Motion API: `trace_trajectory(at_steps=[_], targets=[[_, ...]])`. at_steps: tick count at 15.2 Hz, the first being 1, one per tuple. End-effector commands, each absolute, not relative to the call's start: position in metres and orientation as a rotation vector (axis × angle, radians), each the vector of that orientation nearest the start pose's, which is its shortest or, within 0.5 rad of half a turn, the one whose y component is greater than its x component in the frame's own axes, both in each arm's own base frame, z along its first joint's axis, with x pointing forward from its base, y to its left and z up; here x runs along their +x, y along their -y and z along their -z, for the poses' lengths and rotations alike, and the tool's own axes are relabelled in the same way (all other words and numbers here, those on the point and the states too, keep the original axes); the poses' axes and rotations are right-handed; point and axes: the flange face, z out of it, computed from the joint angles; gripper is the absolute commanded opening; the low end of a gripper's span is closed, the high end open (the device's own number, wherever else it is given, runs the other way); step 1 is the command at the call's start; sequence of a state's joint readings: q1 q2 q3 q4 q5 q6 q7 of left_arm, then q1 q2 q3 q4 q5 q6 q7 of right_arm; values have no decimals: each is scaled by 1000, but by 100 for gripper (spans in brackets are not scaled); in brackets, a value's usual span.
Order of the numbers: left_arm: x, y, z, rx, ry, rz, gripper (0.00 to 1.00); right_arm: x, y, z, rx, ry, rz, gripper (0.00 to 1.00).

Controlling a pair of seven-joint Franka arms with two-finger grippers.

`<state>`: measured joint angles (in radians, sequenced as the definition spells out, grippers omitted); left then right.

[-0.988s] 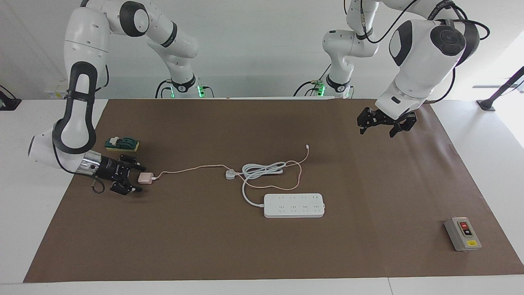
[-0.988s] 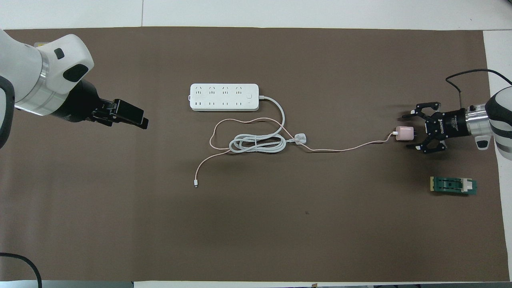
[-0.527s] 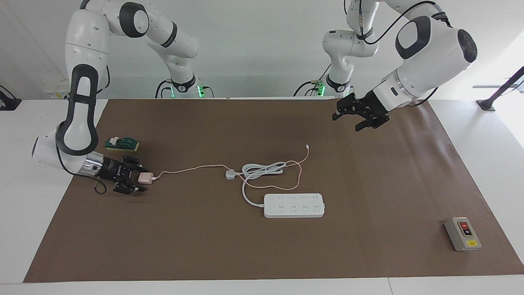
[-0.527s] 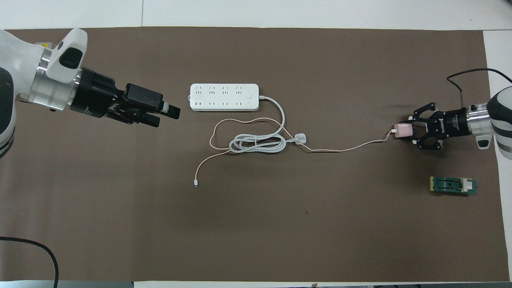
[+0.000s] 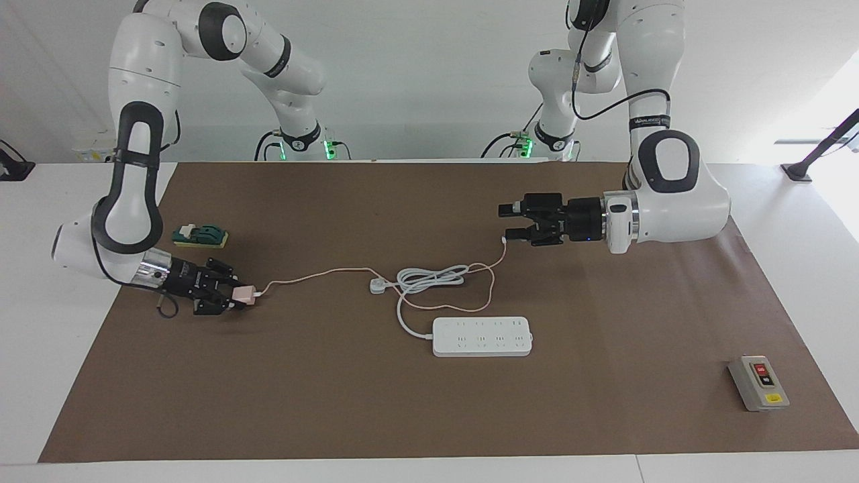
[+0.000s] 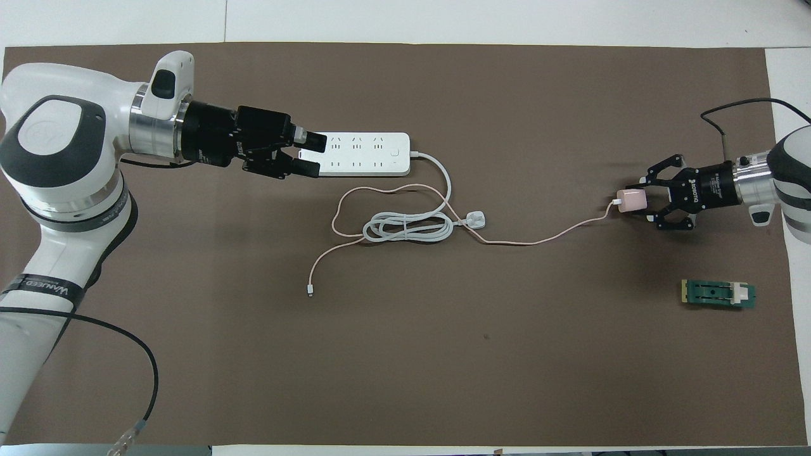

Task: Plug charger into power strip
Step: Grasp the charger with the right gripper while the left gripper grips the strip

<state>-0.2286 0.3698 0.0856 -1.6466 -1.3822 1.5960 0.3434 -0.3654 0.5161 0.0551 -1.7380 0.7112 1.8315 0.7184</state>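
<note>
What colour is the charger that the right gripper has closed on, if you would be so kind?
Pale pink, like its thin cable; the charger shows best in the overhead view.

A black band (image 6: pixel 42 288) around the left arm (image 6: pixel 60 209), at the lower left of the overhead frame, carries white capitals that read "WANUEED" or close to it; the letters are small. A like band (image 5: pixel 648 121) circles the same arm at the upper right of the facing frame, its white lettering too small to read. The wrist body of the right gripper (image 6: pixel 635 201), at the right edge of the overhead frame, bears white lettering that looks like "ROBOTIQ". The grey box (image 5: pixel 758 383) at the lower right of the facing frame has a yellow label, unreadable.
</note>
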Motion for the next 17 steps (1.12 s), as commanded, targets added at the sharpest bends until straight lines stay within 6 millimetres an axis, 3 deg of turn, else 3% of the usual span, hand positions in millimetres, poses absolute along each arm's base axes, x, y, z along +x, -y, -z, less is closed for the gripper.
trace_trajectory(at_steps=[1, 5, 9, 13, 17], targets=[[643, 211, -393, 1693, 107, 99, 100, 629, 101, -319, -1932, -1567, -694, 0], [655, 211, -333, 1690, 199, -79, 100, 644, 30, -359, -1946, -1569, -717, 0], [649, 220, -330, 1606, 185, -52, 100, 658, -67, -394, -1909, -1632, -727, 0], [648, 224, -312, 1544, 115, 7, 100, 656, -147, -410, -1902, -1640, -743, 0], [643, 219, -320, 1543, 26, 103, 100, 648, -201, -416, -1928, -1600, -726, 0]])
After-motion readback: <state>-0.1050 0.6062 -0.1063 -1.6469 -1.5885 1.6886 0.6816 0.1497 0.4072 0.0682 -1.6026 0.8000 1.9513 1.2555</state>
